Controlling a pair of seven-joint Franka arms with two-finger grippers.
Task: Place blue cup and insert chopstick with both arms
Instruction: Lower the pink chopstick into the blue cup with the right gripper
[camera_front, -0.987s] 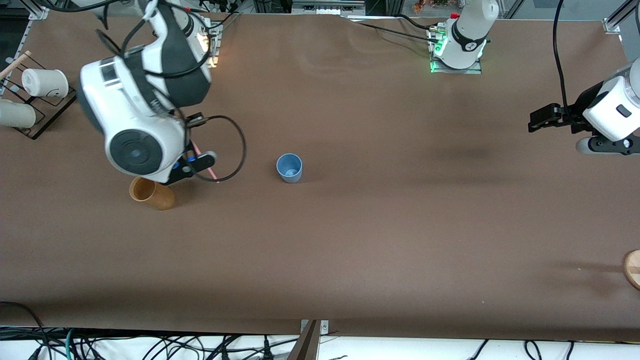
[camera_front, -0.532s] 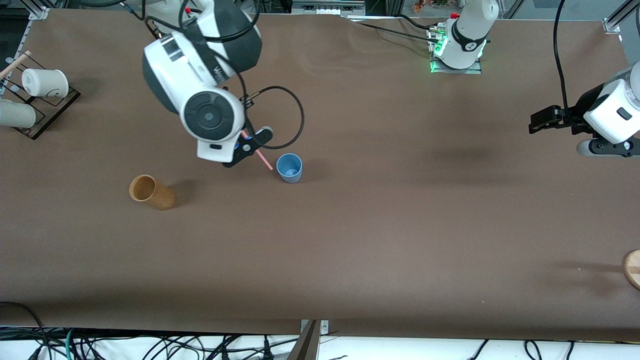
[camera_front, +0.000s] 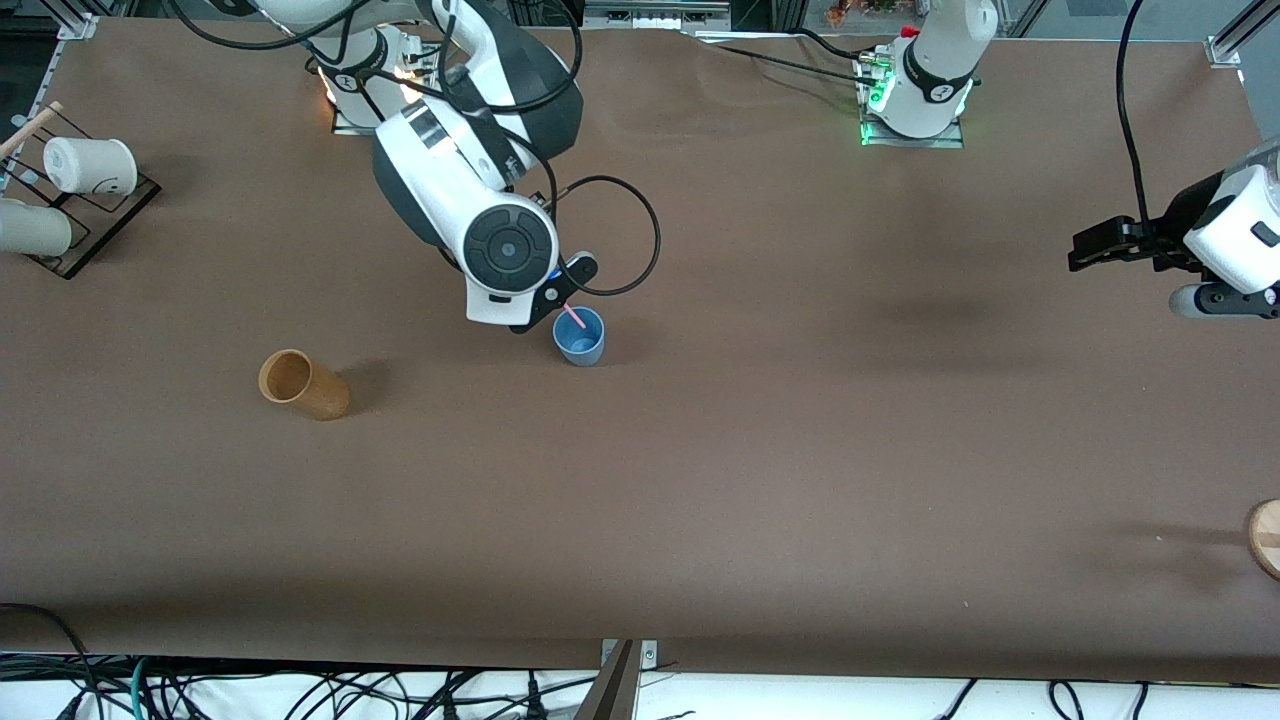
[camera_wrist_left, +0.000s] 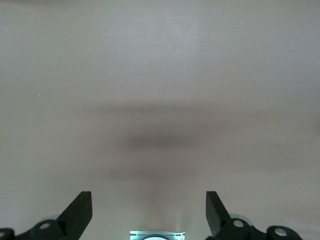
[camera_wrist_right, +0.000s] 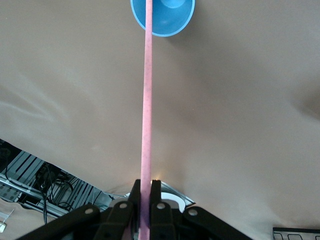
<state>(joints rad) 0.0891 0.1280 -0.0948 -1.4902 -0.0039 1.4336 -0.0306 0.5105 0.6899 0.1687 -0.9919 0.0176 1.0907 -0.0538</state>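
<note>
The blue cup (camera_front: 579, 337) stands upright near the table's middle; it also shows in the right wrist view (camera_wrist_right: 167, 17). My right gripper (camera_front: 558, 296) is shut on the pale-pink chopstick (camera_front: 573, 318), well above the cup's rim. In the right wrist view the chopstick (camera_wrist_right: 146, 105) runs straight from the shut fingers (camera_wrist_right: 144, 192) and its tip reaches over the cup's mouth. My left gripper (camera_front: 1095, 243) hovers open and empty over the left arm's end of the table; its view shows its fingertips (camera_wrist_left: 80, 210) wide apart over bare table.
A tan-brown cup (camera_front: 303, 383) stands tilted-looking toward the right arm's end, nearer the front camera than the blue cup. White cups (camera_front: 90, 165) sit on a black rack (camera_front: 95, 230) at that end. A wooden disc (camera_front: 1265, 538) lies at the left arm's end.
My right arm has swung from beside the tan-brown cup toward the table's middle, carrying the chopstick until its tip is over the blue cup. The left gripper has drifted slightly outward.
</note>
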